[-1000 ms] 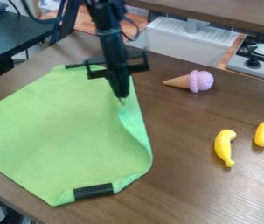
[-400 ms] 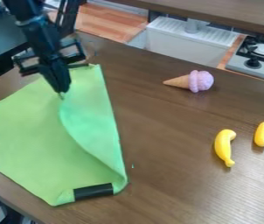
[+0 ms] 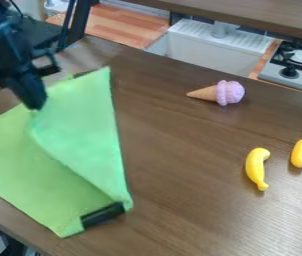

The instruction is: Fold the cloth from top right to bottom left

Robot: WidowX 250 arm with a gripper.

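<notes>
Gripper (image 3: pixel 35 108) of mine is pinched on a corner of the green cloth (image 3: pixel 30 170), over its left part in the camera view. I have just a little bit of it, I think, so it could slip out if I pull hard. Then the flap (image 3: pixel 83 135) would flop down in the wrong spot. If I let go too soon, the fold could come out short or crooked. The cloth is thin and soft, so it could bunch up as I lay it down. Farther out, the near black strip (image 3: pixel 101 215) is tipped where the cloth pulls up at its end. One more tug could peel it off, and then the whole cloth might slide with me.

The flap is a cool, minty green, and the flat part is more like grass. One long edge of the flap slants down over the flat part, and its far tip stands up in a point. The cloth lies on the left side of the brown table (image 3: pixel 180 150), well apart from the toy ice cream cone (image 3: pixel 227 93) and the banana (image 3: pixel 256 167).
</notes>
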